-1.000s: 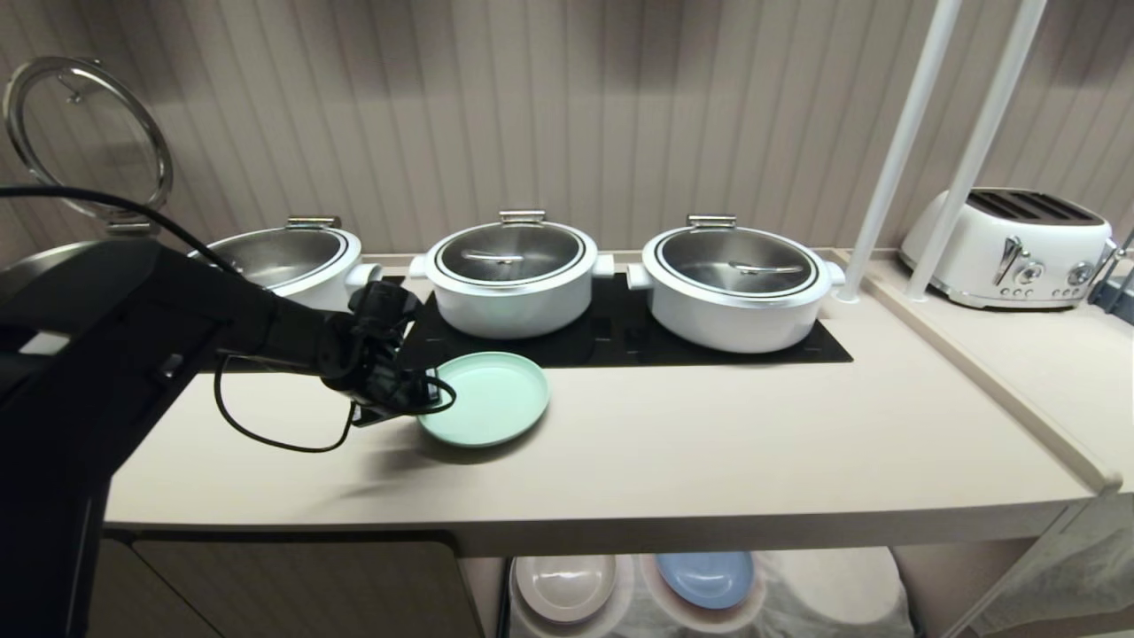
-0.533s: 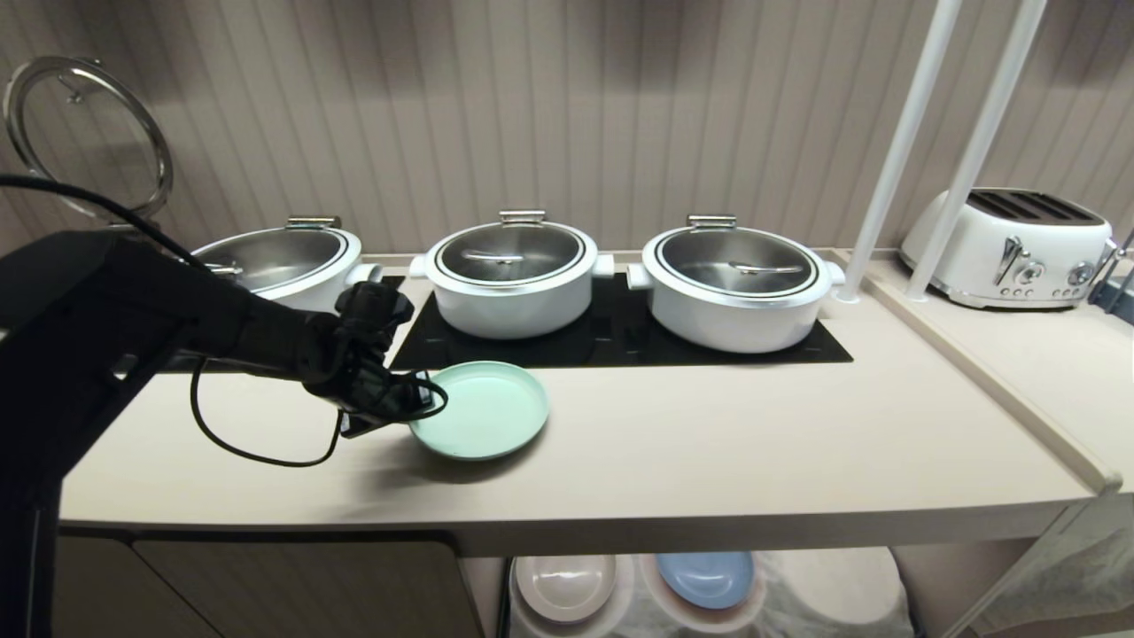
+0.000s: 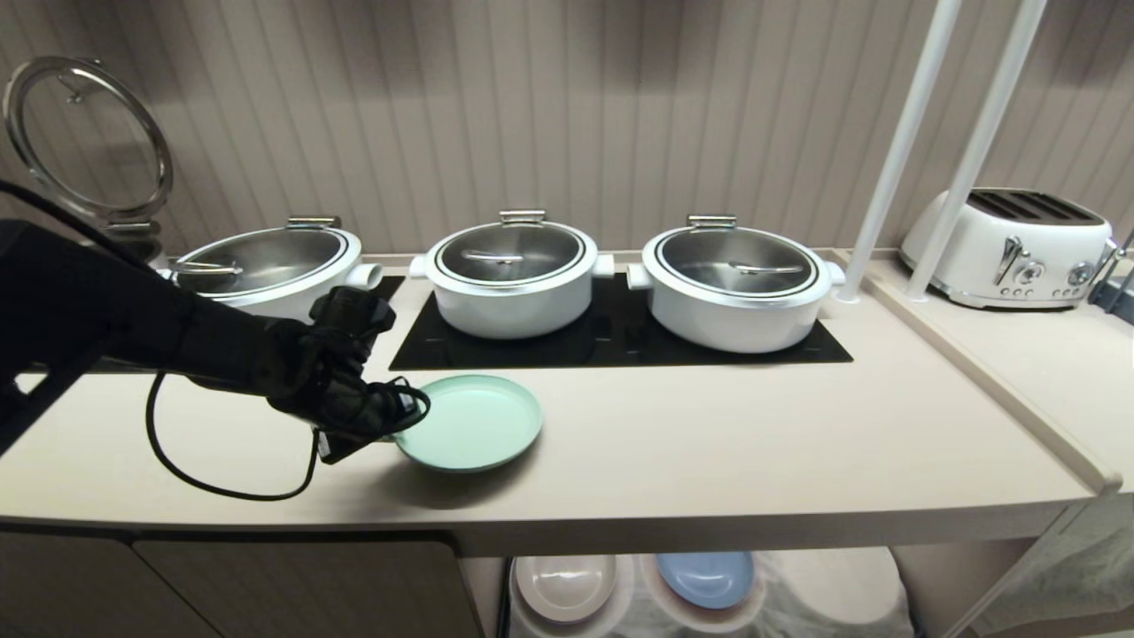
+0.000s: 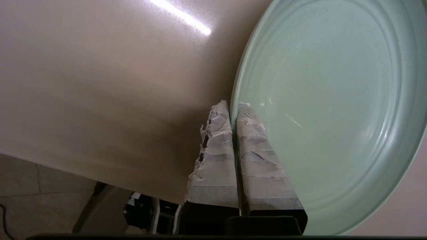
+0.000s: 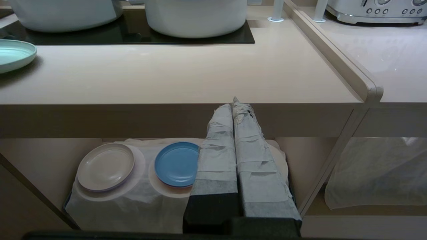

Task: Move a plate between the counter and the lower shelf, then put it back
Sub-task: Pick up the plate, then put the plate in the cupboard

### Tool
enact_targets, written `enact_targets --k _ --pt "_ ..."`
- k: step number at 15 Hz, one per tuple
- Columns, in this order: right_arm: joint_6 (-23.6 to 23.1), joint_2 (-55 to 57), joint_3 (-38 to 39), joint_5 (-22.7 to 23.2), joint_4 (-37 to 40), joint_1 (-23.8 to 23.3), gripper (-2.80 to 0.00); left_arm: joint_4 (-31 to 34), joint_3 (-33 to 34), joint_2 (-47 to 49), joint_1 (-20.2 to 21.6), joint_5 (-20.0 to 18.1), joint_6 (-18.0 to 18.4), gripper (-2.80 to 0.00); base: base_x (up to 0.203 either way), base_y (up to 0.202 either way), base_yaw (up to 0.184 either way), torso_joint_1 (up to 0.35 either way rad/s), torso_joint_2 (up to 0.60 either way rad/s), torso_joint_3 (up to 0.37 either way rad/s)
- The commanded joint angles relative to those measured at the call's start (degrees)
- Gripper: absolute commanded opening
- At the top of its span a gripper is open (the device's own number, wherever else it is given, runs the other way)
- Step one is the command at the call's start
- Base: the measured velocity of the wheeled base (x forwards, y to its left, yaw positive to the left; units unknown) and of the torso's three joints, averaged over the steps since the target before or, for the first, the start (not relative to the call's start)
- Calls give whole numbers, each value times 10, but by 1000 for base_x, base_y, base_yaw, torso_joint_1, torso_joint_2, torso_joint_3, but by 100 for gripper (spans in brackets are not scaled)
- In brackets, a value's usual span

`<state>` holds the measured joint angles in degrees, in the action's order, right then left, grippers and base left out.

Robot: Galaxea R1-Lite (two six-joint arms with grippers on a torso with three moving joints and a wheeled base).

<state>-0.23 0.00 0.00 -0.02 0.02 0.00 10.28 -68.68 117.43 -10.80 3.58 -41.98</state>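
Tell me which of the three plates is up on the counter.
The mint-green plate, clamped at its rim by the left end effector. The blue plate and beige-grey plate lie on the lower shelf.

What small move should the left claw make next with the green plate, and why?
Probably carry it toward the counter's front edge. The left claw is shut on the plate's rim, and the shelf below shows free cloth beside the blue plate.

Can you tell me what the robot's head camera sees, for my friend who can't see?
The left gripper pinches the rim of the mint-green plate on the beige counter. Three white pots stand behind it.
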Motion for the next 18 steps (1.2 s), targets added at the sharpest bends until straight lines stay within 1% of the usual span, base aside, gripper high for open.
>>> enact_targets --k 1,3,5,6,9,11,13,15,18 --pt "0 0 0 0 0 0 -280 1 26 -38 -4 -1 -24 -280 0 0 0 0 0 0" --pt "0 0 0 0 0 0 -280 0 53 -65 -7 -1 -38 -280 0 0 0 0 0 0" --pt "0 0 0 -1 0 0 -280 0 78 -95 -9 -2 -44 -280 0 0 0 0 0 0" --pt "0 0 0 0 0 0 -280 0 88 -112 -11 -4 -45 -280 0 0 0 0 0 0" --pt "0 0 0 0 0 0 -280 3 125 -175 -17 -29 -43 -280 0 0 0 0 0 0" --pt "0 0 0 0 0 0 -280 6 160 -208 -15 -35 -39 -280 0 0 0 0 0 0" --pt "0 0 0 0 0 0 -280 6 200 -240 -10 -42 -20 -280 0 0 0 0 0 0" --pt "0 0 0 0 0 0 -280 6 237 -281 1 -62 6 -280 0 0 0 0 0 0" --pt "0 0 0 0 0 0 -280 6 293 -334 19 -81 45 -280 0 0 0 0 0 0"
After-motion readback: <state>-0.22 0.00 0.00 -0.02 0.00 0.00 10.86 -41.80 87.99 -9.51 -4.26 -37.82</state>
